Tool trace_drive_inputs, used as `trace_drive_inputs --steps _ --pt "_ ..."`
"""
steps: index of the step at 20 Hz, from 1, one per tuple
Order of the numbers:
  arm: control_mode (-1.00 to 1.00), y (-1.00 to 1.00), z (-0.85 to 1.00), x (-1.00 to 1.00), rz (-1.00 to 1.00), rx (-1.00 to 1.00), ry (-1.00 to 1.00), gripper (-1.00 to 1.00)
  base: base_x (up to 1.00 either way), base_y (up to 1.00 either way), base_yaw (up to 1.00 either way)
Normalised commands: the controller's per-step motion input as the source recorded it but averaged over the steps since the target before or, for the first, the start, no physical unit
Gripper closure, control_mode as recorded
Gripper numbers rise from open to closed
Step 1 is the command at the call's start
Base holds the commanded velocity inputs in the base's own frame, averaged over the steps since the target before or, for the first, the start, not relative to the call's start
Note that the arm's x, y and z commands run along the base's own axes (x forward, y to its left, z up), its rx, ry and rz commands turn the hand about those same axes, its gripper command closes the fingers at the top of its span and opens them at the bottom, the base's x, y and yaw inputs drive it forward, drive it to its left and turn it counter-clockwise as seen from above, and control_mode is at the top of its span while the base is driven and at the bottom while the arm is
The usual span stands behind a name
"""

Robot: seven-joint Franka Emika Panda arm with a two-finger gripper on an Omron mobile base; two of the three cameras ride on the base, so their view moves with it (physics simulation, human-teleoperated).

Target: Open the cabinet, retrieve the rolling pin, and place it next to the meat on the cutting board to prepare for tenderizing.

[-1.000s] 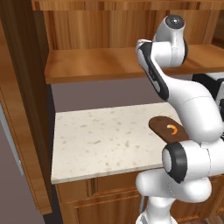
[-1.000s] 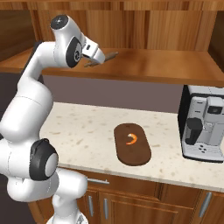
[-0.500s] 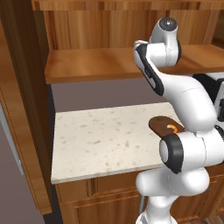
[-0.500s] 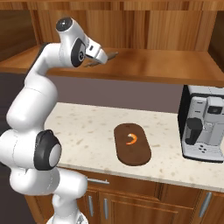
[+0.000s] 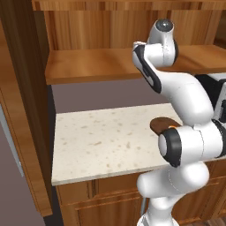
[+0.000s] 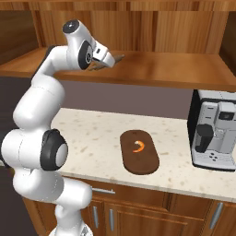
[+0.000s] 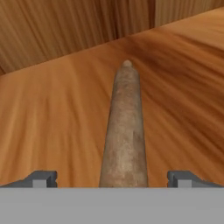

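Cabinet shelf (image 7: 52, 113), rolling pin (image 7: 124, 131) (near end cut off), tool (image 7: 112, 178) open

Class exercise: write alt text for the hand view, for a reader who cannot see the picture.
A wooden rolling pin lies lengthwise on the cabinet shelf, running straight away from the camera between the open hand's two dark fingertips. Wood-panel cabinet walls rise behind the shelf.
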Motion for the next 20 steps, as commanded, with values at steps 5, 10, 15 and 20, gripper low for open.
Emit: trace_drive_inputs --steps 5,10,15,20 --pt "-1.00 0.00 -0.09 0.18 -0.02 0.00 0.02 -1.00 0.00 0.00 0.00" --pt "-1.00 0.00 -0.09 0.13 0.00 0.00 0.02 -1.00 0.00 0.00 0.00" --pt "-1.00 0.00 -0.12 0.02 0.00 0.00 0.00 -1.00 0.00 0.00 0.00" --pt "-1.00 0.00 -0.13 0.00 0.00 0.00 0.00 -1.00 0.00 0.00 0.00"
